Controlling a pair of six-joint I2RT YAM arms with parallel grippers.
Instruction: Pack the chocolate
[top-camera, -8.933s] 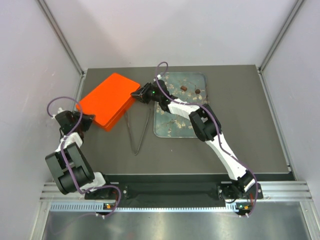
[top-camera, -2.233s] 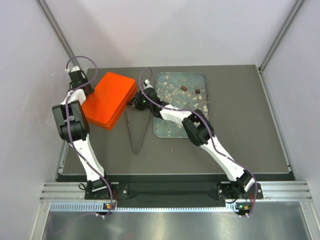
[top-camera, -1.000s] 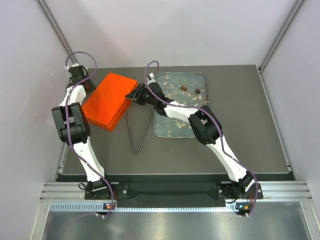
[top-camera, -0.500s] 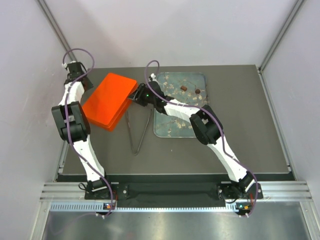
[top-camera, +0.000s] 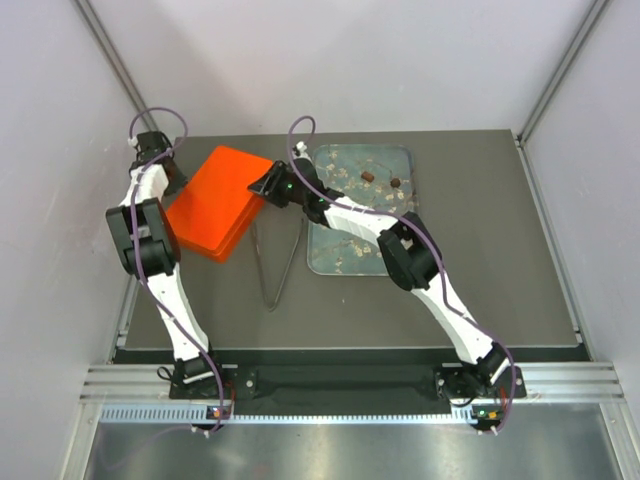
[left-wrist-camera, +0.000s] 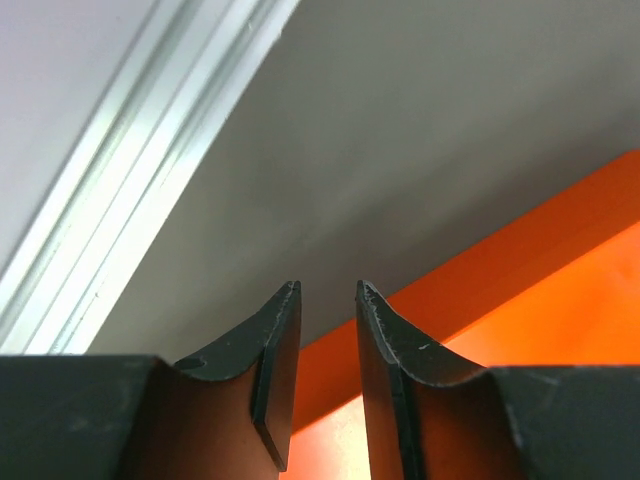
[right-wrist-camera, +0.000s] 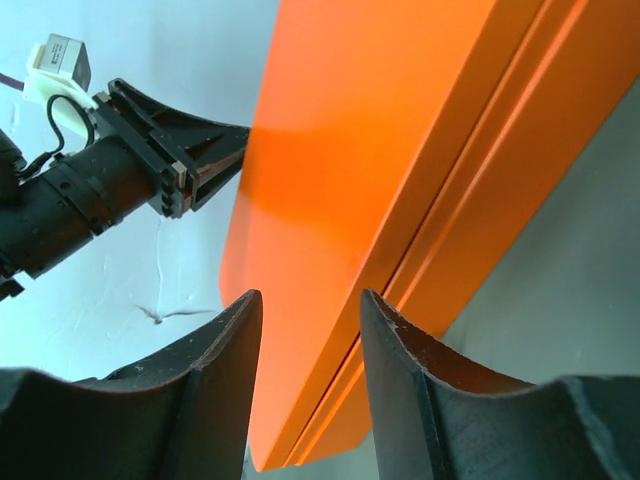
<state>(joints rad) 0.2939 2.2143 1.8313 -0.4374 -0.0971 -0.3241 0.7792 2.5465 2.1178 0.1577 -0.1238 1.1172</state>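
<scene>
**Worktop** (top-camera: 480, 250): dark grey, enclosed by pale walls. A metal rail is seen along its left edge in the left wrist view.

**Box** (top-camera: 213, 198): orange, flat, with rounded corners. It is set at an angle on the far left part of the worktop. A seam along its side is shown in the right wrist view, and the lid is seen closed from above.

**Tray** (top-camera: 345, 255): glassy, rectangular, with a blossom print. It is placed just right of the box, at the far centre of the worktop.

**Chocolate**: two small brown pieces (top-camera: 368, 177) (top-camera: 395, 182) are seen lying near each other at the far end of the tray. They are well apart from the box and from both pincers. None is held.

**Tongs** (top-camera: 275, 268): thin metal, laid on the worktop in a V. They lie between box and tray, with the joined end towards the arms.

**Left pincer** (left-wrist-camera: 328, 288): positioned at the box's far left edge. Its fingers are parted by a narrow gap only, and nothing is seen between them. Grey worktop and the box's orange edge are visible beyond the tips.

**Right pincer** (right-wrist-camera: 307, 298): positioned at the box's right edge, beside the tray's far left corner. Its fingers are spread, and the box's edge is seen lined up with the gap. Whether the box is touched cannot be told. The left pincer is visible across the box in this view.
</scene>
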